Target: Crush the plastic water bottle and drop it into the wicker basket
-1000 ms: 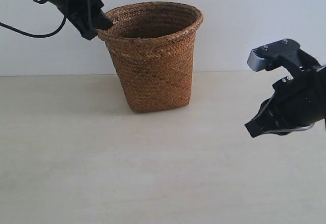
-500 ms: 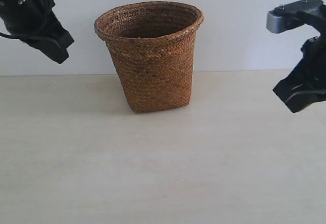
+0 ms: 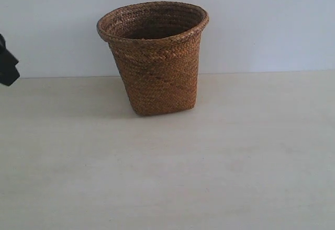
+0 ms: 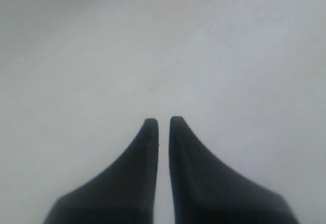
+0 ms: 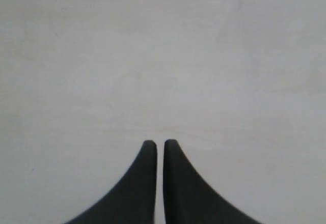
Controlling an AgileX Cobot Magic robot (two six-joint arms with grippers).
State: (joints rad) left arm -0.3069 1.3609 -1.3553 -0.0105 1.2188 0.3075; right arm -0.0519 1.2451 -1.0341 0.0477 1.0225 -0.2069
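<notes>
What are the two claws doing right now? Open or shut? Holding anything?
Left claw: closed, holding nothing.
Right claw: closed, holding nothing.

the brown woven wicker basket [image 3: 155, 57] stands upright on the table's far middle, rim wide.

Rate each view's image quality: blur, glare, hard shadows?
Exterior view: brown woven wicker basket sharp, evenly lit, only a soft shadow on the pale table, no glare. Left wrist view: black left gripper soft-edged against blank grey. Right wrist view: black right gripper likewise blurred.
</notes>
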